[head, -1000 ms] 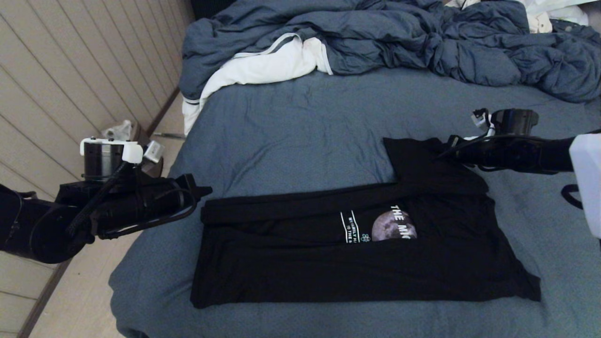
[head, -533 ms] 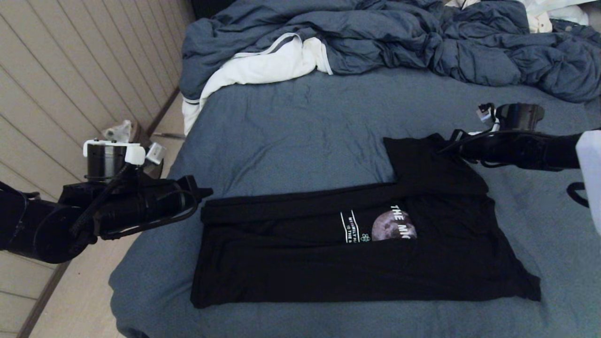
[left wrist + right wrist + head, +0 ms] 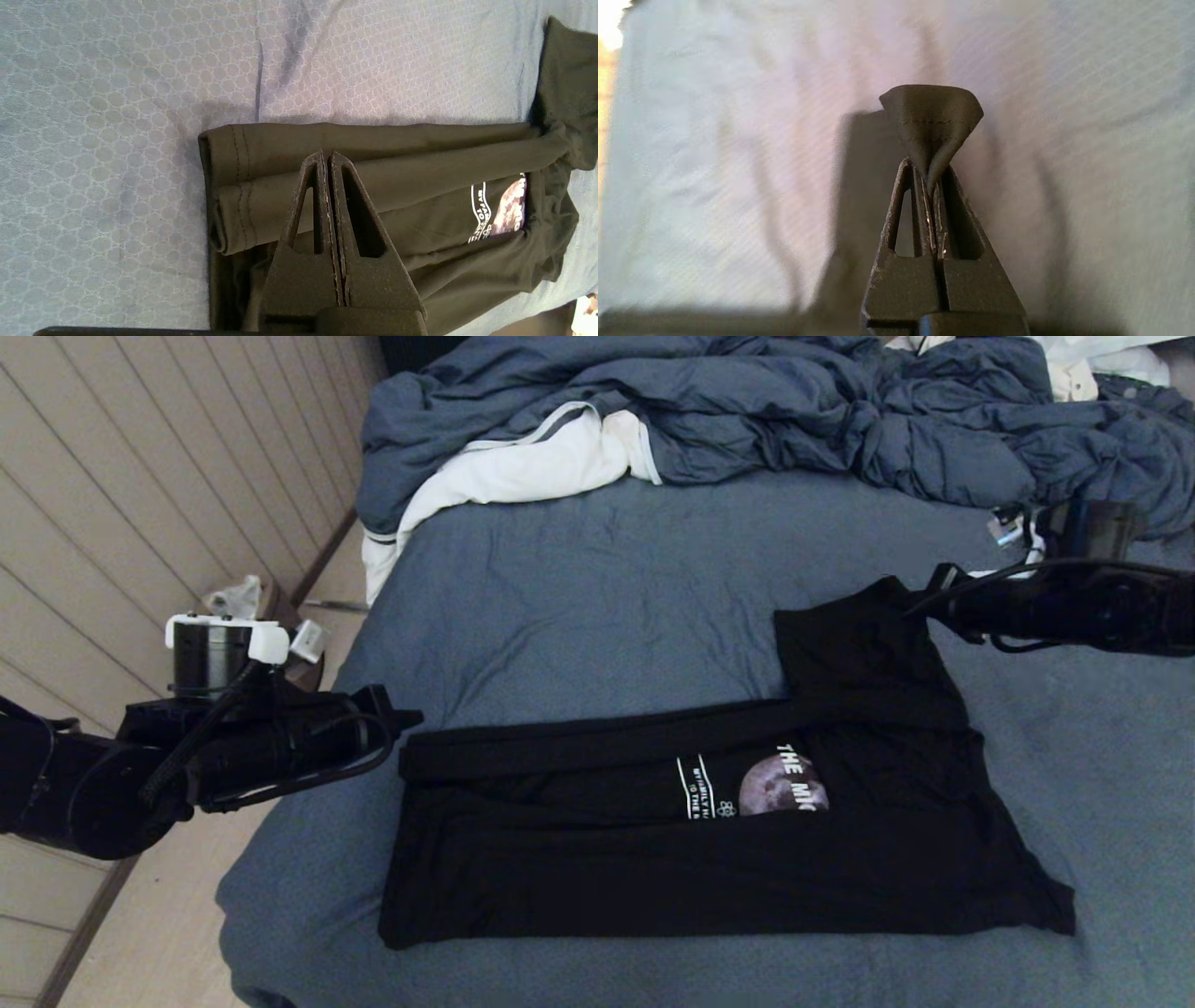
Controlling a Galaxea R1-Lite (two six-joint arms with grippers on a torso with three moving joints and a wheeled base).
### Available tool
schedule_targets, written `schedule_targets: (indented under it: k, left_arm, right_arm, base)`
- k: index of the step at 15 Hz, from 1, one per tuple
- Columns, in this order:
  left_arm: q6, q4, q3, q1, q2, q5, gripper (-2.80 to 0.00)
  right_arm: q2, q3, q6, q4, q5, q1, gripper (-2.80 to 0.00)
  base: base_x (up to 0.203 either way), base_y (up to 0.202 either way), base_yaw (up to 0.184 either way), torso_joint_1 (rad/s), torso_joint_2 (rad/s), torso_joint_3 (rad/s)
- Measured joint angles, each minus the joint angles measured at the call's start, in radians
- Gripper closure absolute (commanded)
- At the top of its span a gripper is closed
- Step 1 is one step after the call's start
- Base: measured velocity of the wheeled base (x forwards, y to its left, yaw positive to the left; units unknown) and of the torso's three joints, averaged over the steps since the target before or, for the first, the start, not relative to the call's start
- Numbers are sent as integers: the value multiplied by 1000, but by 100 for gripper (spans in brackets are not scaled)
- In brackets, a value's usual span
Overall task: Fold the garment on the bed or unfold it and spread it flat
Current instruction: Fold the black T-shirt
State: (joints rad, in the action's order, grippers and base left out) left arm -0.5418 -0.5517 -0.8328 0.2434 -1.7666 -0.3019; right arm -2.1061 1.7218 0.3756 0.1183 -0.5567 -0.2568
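The garment (image 3: 709,840) hides only part of its print under a fold; my right gripper (image 3: 931,179) pinches its sleeve, my left gripper (image 3: 327,158) hovers with fingers together.

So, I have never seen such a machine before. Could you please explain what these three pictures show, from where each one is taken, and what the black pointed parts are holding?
It is a robot with two arms. The wide picture comes from a camera on its head, looking down at a bed in a blue-grey sheet. The two close pictures come from cameras on the wrists, behind the fingers.

On the bed lies a black short-sleeved T-shirt with a grey moon print, partly folded. Farther back are a rumpled blue-grey duvet and a white cloth with grey trim.

The right gripper is shut on a sleeve corner of the T-shirt and holds it above the sheet. The left gripper is shut and holds nothing; it hovers over the shirt's folded hem end at the bed's left edge.
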Motion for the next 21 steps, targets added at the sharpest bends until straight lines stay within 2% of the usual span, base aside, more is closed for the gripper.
schedule_targets:
  k: [4, 7, 10, 14, 21]
  left_arm:
    - [0, 0, 0, 0, 0, -1, 0]
    - [-2, 0, 0, 2, 0, -2, 0]
    - [-3, 0, 1, 11, 0, -2, 0]
    - [-2, 0, 1, 15, -4, -1, 0]
    - [-2, 0, 3, 20, -2, -2, 0]
  right_arm:
    - [150, -201, -15, 75, -126, -2, 0]
    - [236, -363, -49, 174, -164, -6, 0]
    - [302, -502, -123, 202, -202, -32, 0]
    - [385, -670, -233, 203, -335, -127, 0]
    - [498, -909, -378, 203, -373, -192, 0]
  base:
    - [0, 0, 0, 0, 0, 0]
    - [0, 0, 0, 0, 0, 0]
    - [0, 0, 0, 0, 0, 0]
    - [0, 0, 0, 0, 0, 0]
    - [0, 0, 0, 0, 0, 0]
